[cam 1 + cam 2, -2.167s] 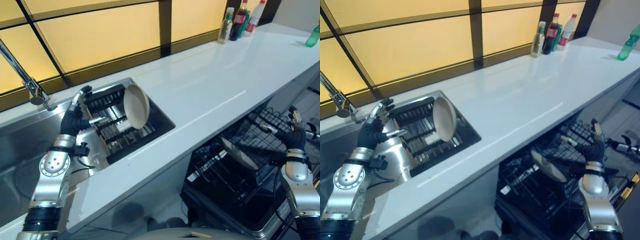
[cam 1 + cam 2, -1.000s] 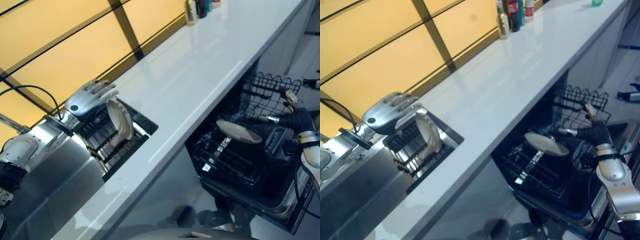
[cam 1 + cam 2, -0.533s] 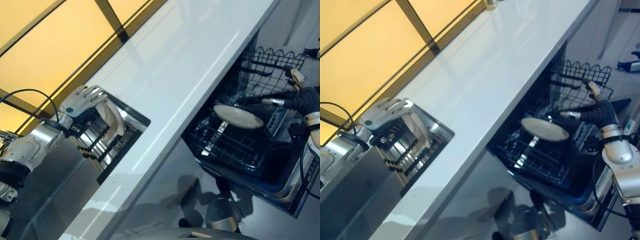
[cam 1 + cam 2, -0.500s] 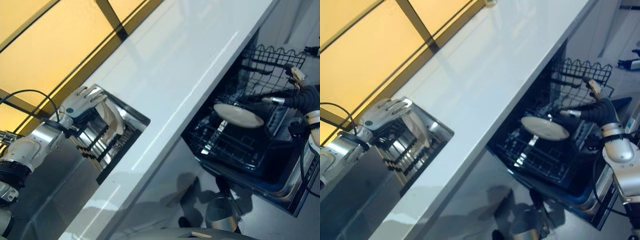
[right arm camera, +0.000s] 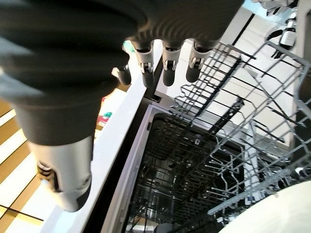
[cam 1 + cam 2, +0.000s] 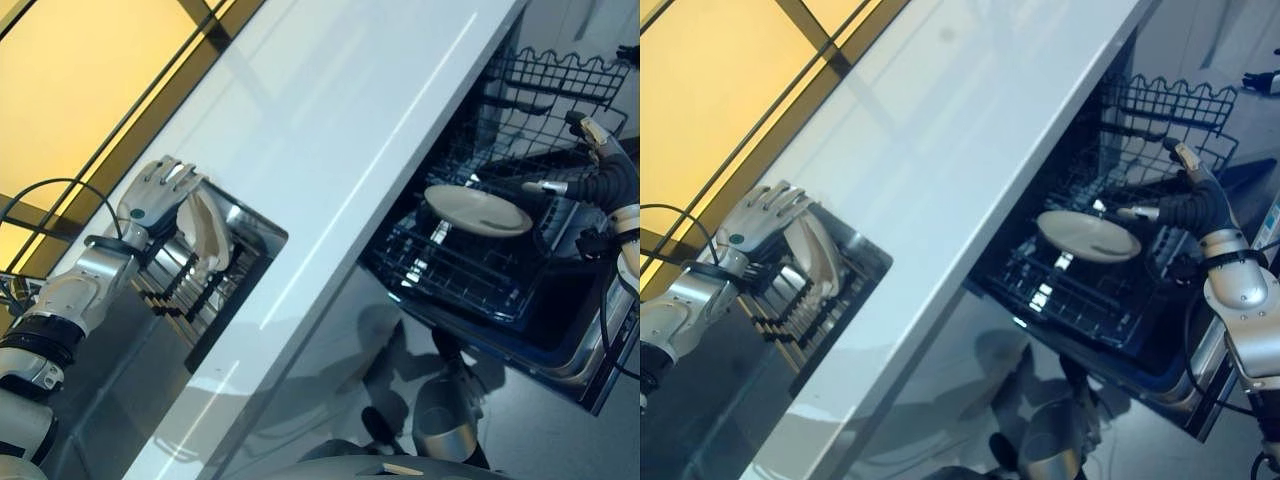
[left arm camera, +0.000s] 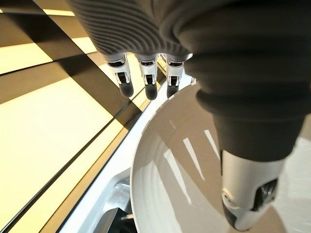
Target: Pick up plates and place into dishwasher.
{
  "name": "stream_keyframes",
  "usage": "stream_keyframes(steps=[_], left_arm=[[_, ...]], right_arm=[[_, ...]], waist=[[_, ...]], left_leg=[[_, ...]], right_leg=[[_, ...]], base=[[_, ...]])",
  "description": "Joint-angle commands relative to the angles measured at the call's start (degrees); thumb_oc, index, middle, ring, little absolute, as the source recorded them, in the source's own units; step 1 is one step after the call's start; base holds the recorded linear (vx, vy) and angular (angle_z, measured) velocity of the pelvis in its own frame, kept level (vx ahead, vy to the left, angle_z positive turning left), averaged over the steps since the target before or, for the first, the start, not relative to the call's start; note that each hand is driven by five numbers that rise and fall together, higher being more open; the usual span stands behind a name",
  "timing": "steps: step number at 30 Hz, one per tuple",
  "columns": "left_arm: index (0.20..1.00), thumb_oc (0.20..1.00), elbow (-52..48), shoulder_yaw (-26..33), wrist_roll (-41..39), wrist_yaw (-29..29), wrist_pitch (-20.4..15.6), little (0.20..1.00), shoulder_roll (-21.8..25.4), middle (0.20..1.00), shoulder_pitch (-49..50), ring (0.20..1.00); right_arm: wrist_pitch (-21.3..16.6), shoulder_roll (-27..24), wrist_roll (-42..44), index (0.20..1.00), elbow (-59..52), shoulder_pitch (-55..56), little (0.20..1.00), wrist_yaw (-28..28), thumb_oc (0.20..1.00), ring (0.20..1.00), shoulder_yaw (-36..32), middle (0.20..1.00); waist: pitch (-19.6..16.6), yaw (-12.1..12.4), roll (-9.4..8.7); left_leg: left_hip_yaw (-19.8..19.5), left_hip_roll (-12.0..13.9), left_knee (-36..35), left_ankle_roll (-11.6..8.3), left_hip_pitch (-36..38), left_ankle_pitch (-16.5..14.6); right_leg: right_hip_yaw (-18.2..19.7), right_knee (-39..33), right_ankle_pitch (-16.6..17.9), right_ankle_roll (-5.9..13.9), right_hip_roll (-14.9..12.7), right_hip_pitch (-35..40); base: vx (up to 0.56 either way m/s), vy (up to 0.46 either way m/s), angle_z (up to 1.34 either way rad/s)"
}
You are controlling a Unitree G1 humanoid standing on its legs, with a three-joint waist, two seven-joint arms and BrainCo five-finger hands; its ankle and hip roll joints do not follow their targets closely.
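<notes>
The left hand (image 6: 160, 200) has moved over the top of the cream plate (image 6: 208, 232) that stands on edge in the dark drying rack (image 6: 190, 285) set in the steel sink (image 6: 120, 385), at about nine o'clock in the left eye view. A couple of seconds ago this hand hung beside the rack, clear of the plate; now its fingers (image 7: 148, 77) reach past the upper rim while its thumb (image 7: 250, 187) lies across the plate's face. The fingers look fairly straight, so the hand brackets the rim loosely, not yet pinching it. I judge the grasp is about to close and the lift has not begun.

A second cream plate (image 6: 1088, 235) already stands tilted in the black wire dishwasher rack (image 6: 480, 270), at about three o'clock. The right hand (image 6: 1185, 205) hovers just beside it over the rack, fingers spread and holding nothing, much as it did before.

The camera has swung during this time, so the whole scene now sits at a steeper slant; the rack and plates themselves have not shifted.

The long white tabletop (image 6: 330, 120) runs diagonally from seven o'clock to one o'clock, glossy and bare here. Behind it, towards eleven o'clock, stand amber-lit window panels (image 6: 80, 70) with dark frames. The dishwasher is pulled open under the tabletop, above a grey floor (image 6: 520, 440).
</notes>
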Motion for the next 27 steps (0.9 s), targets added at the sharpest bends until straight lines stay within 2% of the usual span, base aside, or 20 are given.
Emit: stream_keyframes(steps=[1,6,7,8,18,27], left_arm=[[1.000,1.000,5.5,4.5,0.7,5.8,4.1,1.000,0.9,1.000,-1.6,1.000],[1.000,1.000,6.5,3.9,1.3,6.8,3.2,1.000,-1.5,1.000,-2.0,1.000],[0.504,0.504,6.6,3.7,1.2,6.7,2.9,0.504,-1.9,0.504,-2.0,0.504],[0.200,0.200,6.5,3.4,0.8,5.9,2.3,0.200,-2.1,0.200,-2.3,0.200],[0.200,0.200,4.6,1.3,0.4,2.8,-1.0,0.200,-2.0,0.200,-4.4,0.200],[0.200,0.200,3.0,2.2,-0.6,2.3,-1.8,0.200,-1.5,0.200,-2.2,0.200]], right_arm=[[-2.1,-2.3,-0.5,1.000,-2.6,-3.2,1.000,0.5,1.000,1.000,-0.7,1.000],[-1.2,-2.1,-1.1,1.000,-2.7,-3.7,1.000,1.2,1.000,1.000,-1.0,1.000],[-1.1,-2.2,-1.2,1.000,-2.7,-3.8,1.000,1.2,1.000,1.000,-0.9,1.000],[-0.9,-2.1,-1.3,1.000,-2.7,-4.0,1.000,1.4,1.000,1.000,-0.9,1.000],[0.5,-2.0,-1.3,1.000,-4.2,-4.9,1.000,2.5,1.000,1.000,-1.2,1.000],[1.0,-1.6,-1.4,1.000,-4.9,-2.3,1.000,3.9,1.000,1.000,-3.6,1.000]], waist=[[-2.1,-0.3,-2.94],[-1.7,-0.9,-2.79],[-1.7,-1.0,-2.78],[-1.6,-1.1,-2.77],[-0.7,-1.4,-2.32],[-1.6,-1.0,-1.77]], left_leg=[[-0.2,-5.4,4.6,3.61,-5.5,-2.1],[-0.1,-5.4,4.6,3.41,-5.8,-1.9],[-0.1,-5.4,4.6,3.38,-5.8,-1.8],[-0.1,-5.4,4.5,3.37,-5.9,-1.8],[-0.4,-5.3,4.7,3.19,-6.9,-1.2],[-1.1,-5.7,4.5,3.13,-5.7,-1.2]], right_leg=[[-0.7,8.5,-11.9,-1.36,2.0,-0.2],[-0.2,8.9,-12.0,-1.51,2.1,-0.8],[-0.1,9.0,-12.0,-1.53,2.1,-0.8],[0.0,8.9,-12.0,-1.56,2.1,-0.9],[0.4,9.5,-12.1,-1.95,2.4,-2.1],[-0.4,9.1,-12.3,-1.98,1.9,-0.4]], base=[[0.04,0.051,-0.01],[0.02,0.020,-0.01],[0.00,0.000,0.00],[0.00,0.000,0.00],[0.00,0.007,-0.03],[0.02,0.006,0.00]])
